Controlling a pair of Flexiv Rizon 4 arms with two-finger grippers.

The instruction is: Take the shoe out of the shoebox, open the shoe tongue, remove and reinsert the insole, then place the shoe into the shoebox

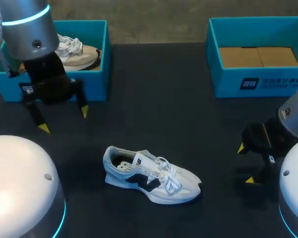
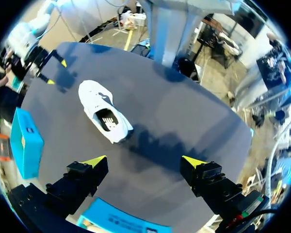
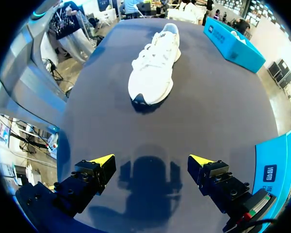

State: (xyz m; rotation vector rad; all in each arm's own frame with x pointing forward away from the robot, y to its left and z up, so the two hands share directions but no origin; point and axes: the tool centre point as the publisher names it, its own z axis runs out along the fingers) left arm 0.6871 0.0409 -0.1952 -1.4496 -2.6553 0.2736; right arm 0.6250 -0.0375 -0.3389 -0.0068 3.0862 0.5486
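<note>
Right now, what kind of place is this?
Probably a robot practice workbench, not a shop: a white sneaker lies on a dark table, the left shoebox and right shoebox behind it, the left arm and right arm hovering, jaws open.

left arm (image 1: 27, 25) hiding part of left shoebox (image 1: 94, 82), boxed shoe (image 1: 84, 54) half covered, possibly its heel

A robotics lab, clearly. A left arm (image 1: 26, 29) and a right arm (image 1: 295, 117) hang over a dark table (image 1: 159, 109), with a blue shoebox (image 1: 97, 74) and a second shoebox (image 1: 260, 83) at its far corners.
</note>
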